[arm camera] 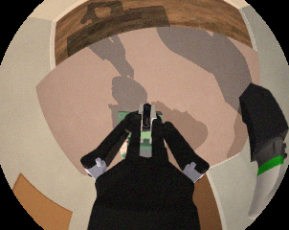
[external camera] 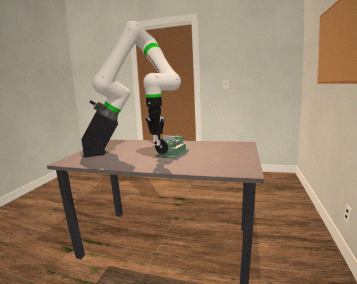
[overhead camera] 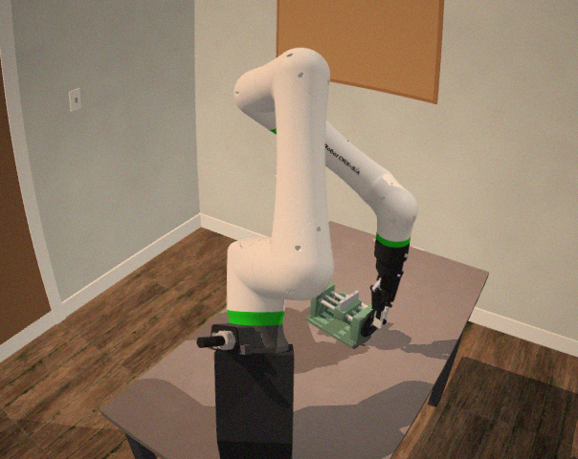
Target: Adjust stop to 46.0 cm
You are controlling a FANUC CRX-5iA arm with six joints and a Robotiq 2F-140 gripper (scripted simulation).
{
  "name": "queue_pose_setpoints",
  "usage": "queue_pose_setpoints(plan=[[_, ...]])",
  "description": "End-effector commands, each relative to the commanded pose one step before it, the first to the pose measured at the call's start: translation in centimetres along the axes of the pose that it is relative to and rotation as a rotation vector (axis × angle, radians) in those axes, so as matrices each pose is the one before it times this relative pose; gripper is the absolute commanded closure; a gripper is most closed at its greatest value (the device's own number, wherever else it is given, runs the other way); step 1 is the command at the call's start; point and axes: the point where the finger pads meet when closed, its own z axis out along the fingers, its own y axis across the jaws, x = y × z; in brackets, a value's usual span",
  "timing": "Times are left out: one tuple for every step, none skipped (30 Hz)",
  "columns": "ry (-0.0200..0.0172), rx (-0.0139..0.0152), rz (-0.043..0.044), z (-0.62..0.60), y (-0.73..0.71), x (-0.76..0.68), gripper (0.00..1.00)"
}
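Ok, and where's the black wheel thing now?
The black handwheel is on the near end of the green stop fixture in the exterior view, right under the tool.

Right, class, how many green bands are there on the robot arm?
3. The lowest band is just above the dark base, the middle band just past the elbow, and the last band at the wrist, above the gripper.
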Motion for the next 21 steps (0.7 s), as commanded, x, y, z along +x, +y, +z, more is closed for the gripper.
queue_pose_setpoints(plan=[[0.00005, 0.00004, 0.00018, 0.151, 0.563, 0.010, 0.96], [0.00000, 0.00000, 0.00000, 0.091, 0.213, 0.000, 0.96], [0.00001, 0.00000, 0.00000, 0.093, 0.215, 0.000, 0.96], [-0.00002, 0.00000, 0.00000, 0.142, 0.216, 0.000, 0.96], [0.00001, 0.00000, 0.00000, 0.142, 0.218, 0.000, 0.96], [-0.00001, 0.00000, 0.00000, 0.186, 0.220, 0.000, 0.96], [0.00001, 0.00000, 0.00000, 0.208, 0.222, 0.000, 0.96], [0.00000, 0.00000, 0.00000, 0.000, 0.000, 0.000, 0.96], [0.00000, 0.00000, 0.00000, 0.000, 0.000, 0.000, 0.96], [-0.00001, 0.00000, 0.00000, 0.238, 0.202, 0.000, 0.96], [0.00001, 0.00000, 0.00000, 0.254, 0.191, 0.000, 0.96], [-0.00001, 0.00000, 0.00000, 0.267, 0.154, 0.000, 0.96], [0.00001, 0.00000, 0.00000, 0.273, 0.139, 0.000, 0.96], [-0.00001, 0.00000, 0.00000, 0.264, 0.098, 0.000, 0.96], [0.00000, 0.00000, 0.00000, 0.259, 0.078, 0.000, 0.96], [0.00001, 0.00000, 0.00000, 0.246, 0.059, 0.000, 0.96], [-0.00002, 0.00001, 0.00000, 0.226, 0.026, 0.000, 0.96], [0.00002, -0.00001, 0.00000, 0.227, 0.028, 0.000, 0.96], [-0.00001, 0.00000, 0.00000, 0.211, 0.001, 0.000, 0.96], [-0.00001, 0.00000, 0.00000, 0.204, -0.012, 0.000, 0.96], [0.00002, -0.00001, 0.00000, 0.205, -0.011, 0.000, 0.96]])
